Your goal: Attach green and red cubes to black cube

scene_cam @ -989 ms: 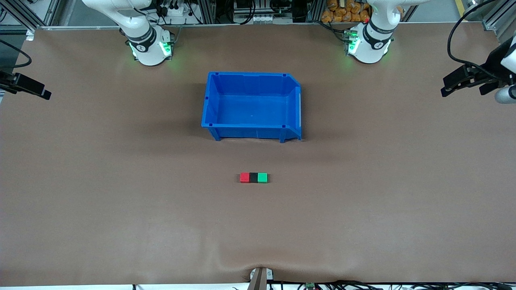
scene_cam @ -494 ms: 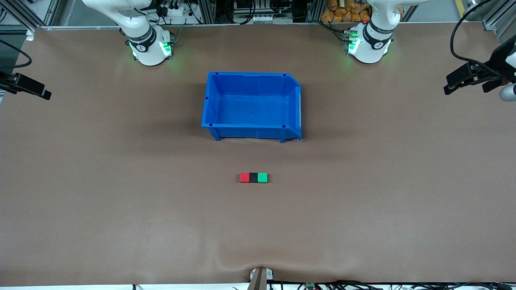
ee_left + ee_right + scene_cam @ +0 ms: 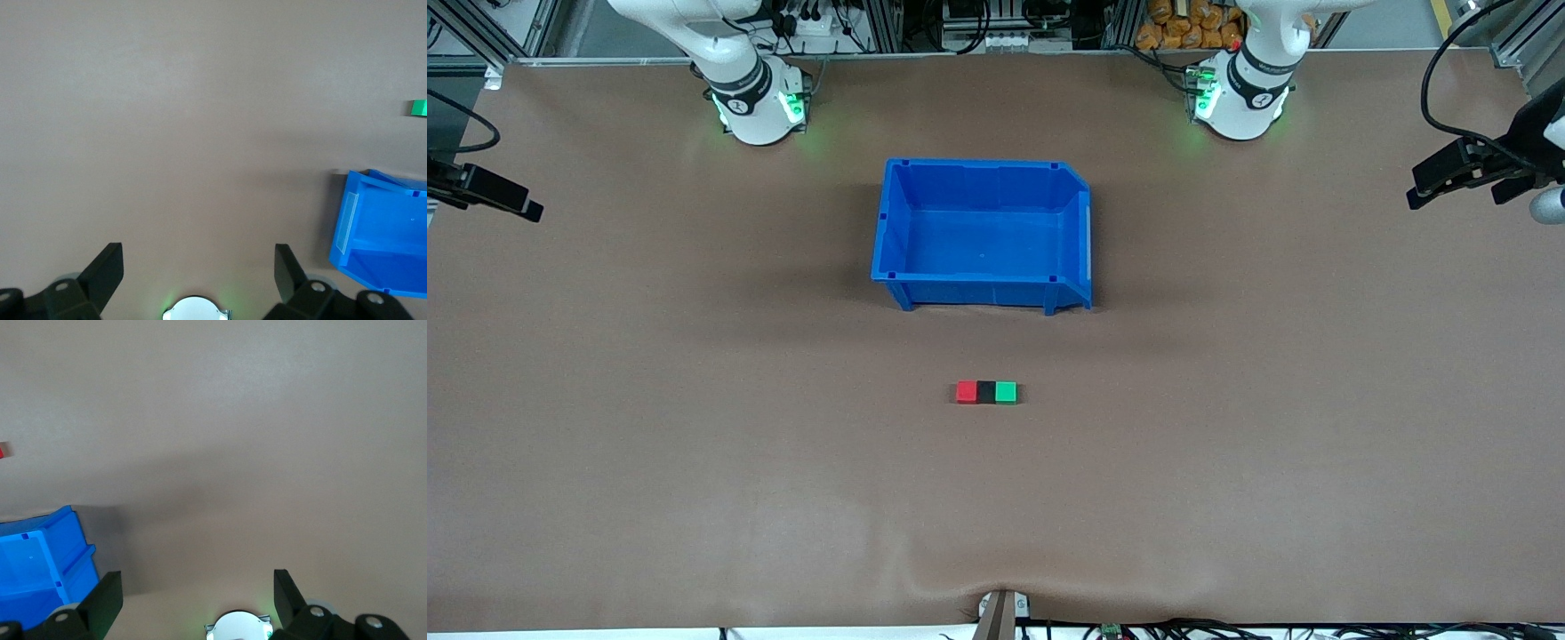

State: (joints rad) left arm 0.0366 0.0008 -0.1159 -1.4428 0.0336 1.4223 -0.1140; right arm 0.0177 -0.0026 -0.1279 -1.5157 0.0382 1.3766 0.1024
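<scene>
Near the worktop's (image 3: 694,498) left-arm edge, the left claw (image 3: 1449,178) has stayed still since a second ago; the right claw (image 3: 494,191) hangs at the other edge, both released. Bare brown surface surrounds the cubes. The red cube (image 3: 966,392), black cube (image 3: 985,392) and green cube (image 3: 1006,392) sit touching in a row, nearer the front camera than the blue bin (image 3: 983,289), well apart from either claw.

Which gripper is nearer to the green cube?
Left, narrowly. The left gripper hangs open over the table's edge at the left arm's end, the green cube's side of the row; the right gripper hangs open at the right arm's end.
</scene>
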